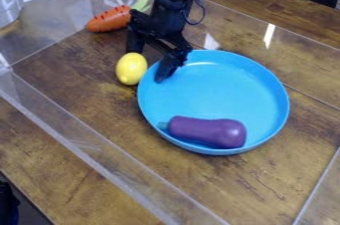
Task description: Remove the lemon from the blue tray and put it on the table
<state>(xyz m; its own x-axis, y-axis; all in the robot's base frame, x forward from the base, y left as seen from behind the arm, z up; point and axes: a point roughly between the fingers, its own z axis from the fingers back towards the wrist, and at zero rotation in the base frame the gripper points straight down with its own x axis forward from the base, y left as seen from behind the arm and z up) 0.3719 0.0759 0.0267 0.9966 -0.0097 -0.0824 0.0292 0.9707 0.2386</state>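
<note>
With the lemon (pixel 131 68) on the table (pixel 67 119) just outside the blue tray's (pixel 259 119) rim, the spread, empty gripper (pixel 150 58) should lift straight clear without nudging it.

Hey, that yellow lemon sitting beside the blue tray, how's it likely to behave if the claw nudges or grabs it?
The lemon looks rounded and oval, so a nudge would probably roll it across the table. Its glossy skin may slip in the open claw. It seems firm, likely holding its shape.
</note>
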